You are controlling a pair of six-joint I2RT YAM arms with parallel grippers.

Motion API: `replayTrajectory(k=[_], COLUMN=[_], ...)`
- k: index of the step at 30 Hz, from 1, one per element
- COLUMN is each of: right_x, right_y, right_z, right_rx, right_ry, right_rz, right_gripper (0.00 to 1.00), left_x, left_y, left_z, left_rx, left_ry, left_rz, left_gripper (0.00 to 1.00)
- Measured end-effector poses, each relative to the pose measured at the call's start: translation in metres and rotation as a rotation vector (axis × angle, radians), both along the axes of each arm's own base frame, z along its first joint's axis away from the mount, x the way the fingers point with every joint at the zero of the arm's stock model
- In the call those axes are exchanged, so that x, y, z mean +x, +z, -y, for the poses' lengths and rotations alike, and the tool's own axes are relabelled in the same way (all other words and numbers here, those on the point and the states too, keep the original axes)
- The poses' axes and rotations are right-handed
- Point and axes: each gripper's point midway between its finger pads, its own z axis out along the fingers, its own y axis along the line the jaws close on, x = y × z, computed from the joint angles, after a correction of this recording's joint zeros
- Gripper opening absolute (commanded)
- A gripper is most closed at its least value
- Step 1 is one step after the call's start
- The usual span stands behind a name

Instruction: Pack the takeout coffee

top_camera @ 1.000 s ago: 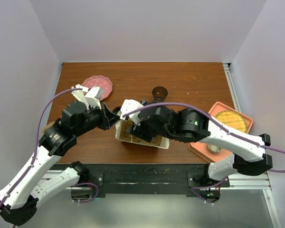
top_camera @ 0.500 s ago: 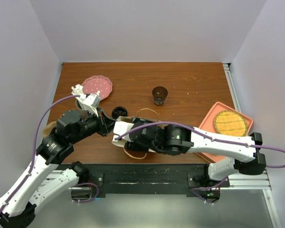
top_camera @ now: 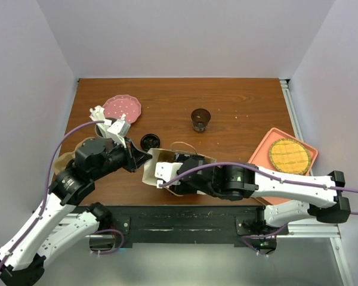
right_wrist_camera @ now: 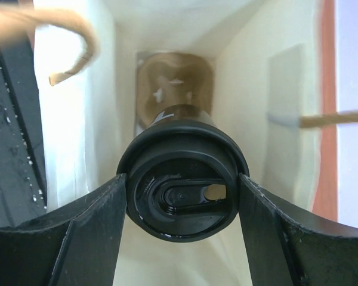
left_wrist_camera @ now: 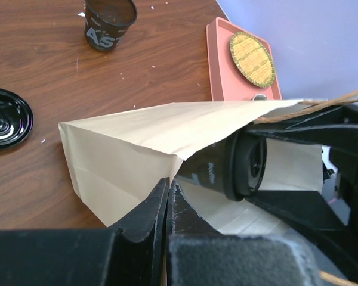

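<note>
The left claw [left_wrist_camera: 168, 199] is pinched shut on the edge of the paper bag [left_wrist_camera: 137, 137] and holds its mouth open. The right claw [right_wrist_camera: 182, 179] is spread wide around the takeout coffee [left_wrist_camera: 218, 173] and grips its sides. In the last second the right arm swung lower over the table [top_camera: 238, 107] and reached deeper into the bag. The cup is now inside but not let go, so the packing looks nearly done.

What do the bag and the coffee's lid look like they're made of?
Paper bag: cream, matte paper, apparently thin. It holds sharp creases and folded corners.
Takeout coffee lid: probably black, glossy plastic. The moulded rim and sip hole catch highlights.
</note>
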Motion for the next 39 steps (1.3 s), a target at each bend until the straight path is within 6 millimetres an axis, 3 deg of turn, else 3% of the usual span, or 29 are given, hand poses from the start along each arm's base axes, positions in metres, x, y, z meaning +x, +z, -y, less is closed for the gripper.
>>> replayTrajectory(k=[4, 13, 39], right_x=[0.001, 0.002, 0.016], right_y=[0.002, -0.027, -0.056], right_z=[-0.001, -0.010, 0.012], right_rx=[-0.005, -0.105, -0.204], right_ry=[0.017, 0.026, -0.038], right_rz=[0.016, -0.002, -0.015], right_gripper=[0.35, 0.35, 0.34], left_x=[-0.002, -0.011, -0.016], left_y=[-0.002, 0.005, 0.000], left_z=[0.000, 0.001, -0.009], left_rx=[0.000, -0.021, 0.055], left_ry=[-0.006, -0.044, -0.079], left_rz=[-0.003, 0.021, 0.121], left_gripper=[0.00, 0.00, 0.00])
